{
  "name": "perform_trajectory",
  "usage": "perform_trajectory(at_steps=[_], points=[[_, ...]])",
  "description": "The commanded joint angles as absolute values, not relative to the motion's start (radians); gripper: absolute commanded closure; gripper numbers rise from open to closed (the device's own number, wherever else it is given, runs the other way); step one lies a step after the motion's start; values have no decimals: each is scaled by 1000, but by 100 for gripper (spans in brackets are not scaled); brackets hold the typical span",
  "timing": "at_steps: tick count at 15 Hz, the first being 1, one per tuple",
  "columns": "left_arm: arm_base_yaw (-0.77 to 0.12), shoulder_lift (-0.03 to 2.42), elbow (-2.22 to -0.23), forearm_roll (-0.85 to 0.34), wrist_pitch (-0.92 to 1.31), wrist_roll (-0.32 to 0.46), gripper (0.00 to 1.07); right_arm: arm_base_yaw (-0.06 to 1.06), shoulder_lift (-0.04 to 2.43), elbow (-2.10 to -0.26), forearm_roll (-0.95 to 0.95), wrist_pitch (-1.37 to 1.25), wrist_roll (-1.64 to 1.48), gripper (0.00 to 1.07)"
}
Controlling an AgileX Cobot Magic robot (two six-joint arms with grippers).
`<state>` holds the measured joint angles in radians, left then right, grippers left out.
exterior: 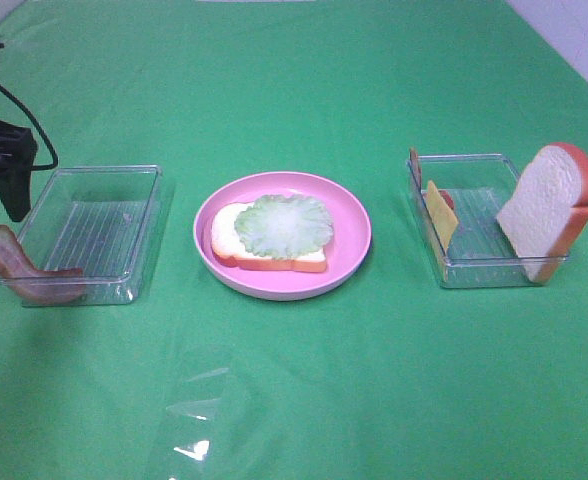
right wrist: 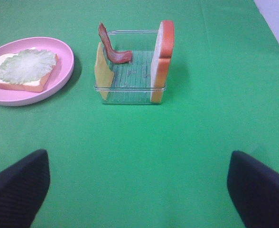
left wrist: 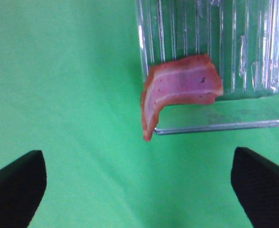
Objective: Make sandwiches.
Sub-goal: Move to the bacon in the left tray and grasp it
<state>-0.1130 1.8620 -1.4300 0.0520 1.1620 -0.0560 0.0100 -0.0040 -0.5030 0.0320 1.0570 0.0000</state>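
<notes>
Sandwich [exterior: 270, 258] half built: bread slice [exterior: 224, 238] and lettuce [exterior: 284, 223] on pink plate [exterior: 359, 235], centre of exterior frame. Bacon stage judged in hand. Left gripper [left wrist: 137, 159] spread above bacon strip [left wrist: 180, 88], apparently draped over tray [exterior: 94, 235] corner. Right gripper [right wrist: 137, 164] spread, empty. Next: descend, pinch strip.

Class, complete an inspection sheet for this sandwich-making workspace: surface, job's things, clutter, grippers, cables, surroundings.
Surface: green cloth, flat.
Job's things: bread slice topped with lettuce on the pink plate; bacon strip draped over the left tray's corner; right tray holds cheese slice, second bacon strip, upright bread slice.
Clutter: faint glossy patch near the cloth's front edge, unidentifiable.
Grippers: left gripper and right gripper, jaws open, empty.
Cables: black cable by the left arm.
Surroundings: pale surface beyond the cloth's far right corner.
</notes>
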Motion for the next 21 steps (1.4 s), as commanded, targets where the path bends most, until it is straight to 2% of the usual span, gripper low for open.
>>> perform_trajectory(at_steps=[1,7,9,10,11,13,18,21], points=[[-117,1940,-1424,39,1091,-56,6,9,-26,-500,35,1052,0,9],[-140,2054,-1424,10,1037,-58,13,9,-26,-500,35,1052,0,9],[-140,2054,-1424,10,1037,-57,21,9,-26,-500,35,1052,0,9],[-140,2054,-1424,10,1037,-54,37,9,-26,-500,35,1052,0,9],[-140,2054,-1424,10,1037,-54,44,9,-26,-500,35,1052,0,9],[-140,2054,-1424,10,1037,-54,47,9,-26,-500,35,1052,0,9],[-140,2053,-1424,10,1037,-70,48,9,-26,-500,35,1052,0,9],[-140,2053,-1424,11,1038,-94,63,9,-26,-500,35,1052,0,9]])
